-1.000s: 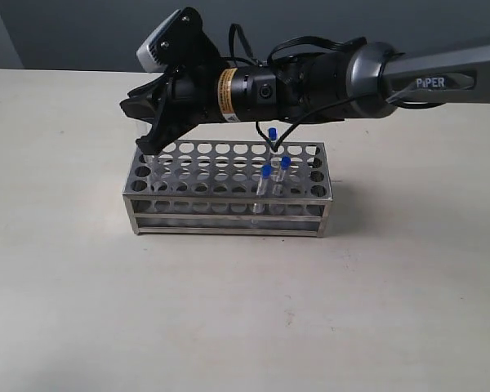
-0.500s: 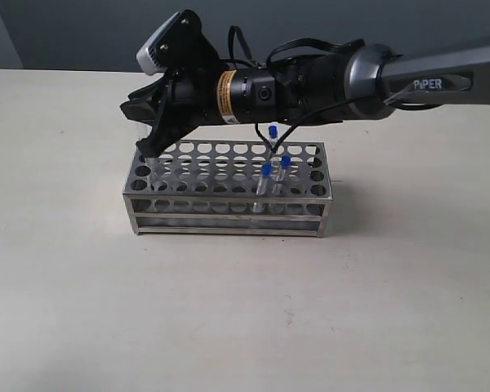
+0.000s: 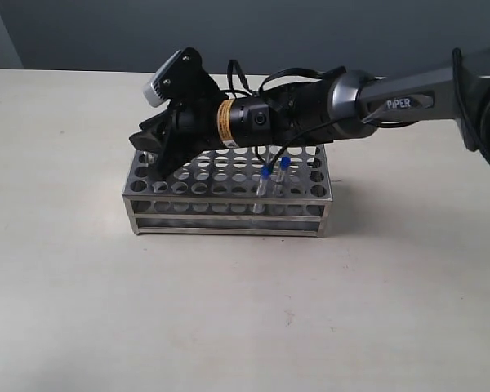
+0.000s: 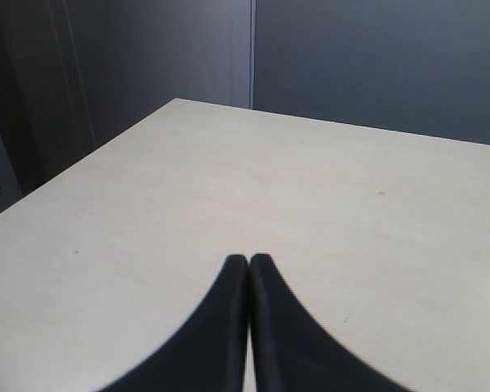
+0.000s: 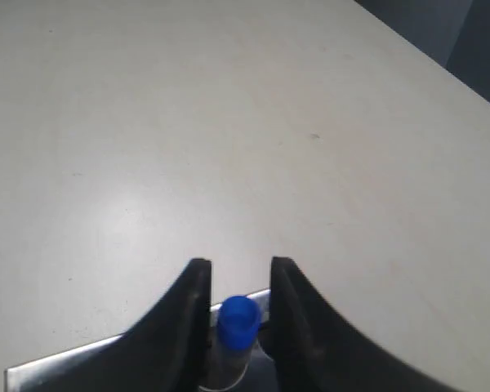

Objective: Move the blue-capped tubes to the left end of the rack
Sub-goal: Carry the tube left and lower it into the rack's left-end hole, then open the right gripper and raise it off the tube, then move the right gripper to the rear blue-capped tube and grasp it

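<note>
The steel rack (image 3: 229, 214) stands mid-table. My right gripper (image 3: 151, 153) has reached across to the rack's left end and hangs low over its top plate. In the right wrist view one blue-capped tube (image 5: 238, 318) stands between the fingers of my right gripper (image 5: 237, 265). It rests against one finger with a gap to the other, so the jaws are open. The rack's rim (image 5: 57, 363) lies just beneath. Two more blue-capped tubes (image 3: 266, 171) (image 3: 284, 163) stand in the rack's right half. The arm hides anything behind it. My left gripper (image 4: 248, 258) is shut and holds nothing.
The right arm's body and cables (image 3: 294, 110) stretch over the back of the rack. Pale tabletop (image 3: 229, 310) surrounds the rack on all sides. The left gripper hovers over bare table (image 4: 310, 188) near a far corner, outside the exterior view.
The right gripper has dropped from above the rack's left end down to its top plate, taking the tube down with it. The arm now hides the back tube. The left gripper's earlier state is not shown.
</note>
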`<state>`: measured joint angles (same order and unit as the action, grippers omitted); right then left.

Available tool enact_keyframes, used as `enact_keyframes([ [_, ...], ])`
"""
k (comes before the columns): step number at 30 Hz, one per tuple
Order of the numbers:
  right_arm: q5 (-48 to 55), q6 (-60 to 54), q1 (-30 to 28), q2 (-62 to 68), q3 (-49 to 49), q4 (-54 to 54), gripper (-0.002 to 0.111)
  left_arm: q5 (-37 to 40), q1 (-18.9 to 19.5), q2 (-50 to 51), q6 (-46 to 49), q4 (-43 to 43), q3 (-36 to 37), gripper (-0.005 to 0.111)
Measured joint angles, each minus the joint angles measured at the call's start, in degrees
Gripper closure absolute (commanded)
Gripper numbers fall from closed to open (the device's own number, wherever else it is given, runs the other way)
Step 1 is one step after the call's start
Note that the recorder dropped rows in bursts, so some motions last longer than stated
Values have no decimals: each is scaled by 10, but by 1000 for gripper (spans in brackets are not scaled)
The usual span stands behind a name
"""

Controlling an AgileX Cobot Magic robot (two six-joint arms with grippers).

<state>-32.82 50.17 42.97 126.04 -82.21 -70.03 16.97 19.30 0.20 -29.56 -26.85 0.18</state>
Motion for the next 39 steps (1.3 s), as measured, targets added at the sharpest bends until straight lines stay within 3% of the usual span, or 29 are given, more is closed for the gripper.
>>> enact_keyframes([
  [11,6,43,-24,-75,0,-1,65,0,0,0,0,0,0,106],
  [17,27,77,-94,-146,20,-1,65,0,0,0,0,0,0,106],
  [24,10,85,-174,-159,122,0,65,0,0,0,0,0,0,106],
  [39,7,36,-175,-148,190,-4,65,0,0,0,0,0,0,106],
])
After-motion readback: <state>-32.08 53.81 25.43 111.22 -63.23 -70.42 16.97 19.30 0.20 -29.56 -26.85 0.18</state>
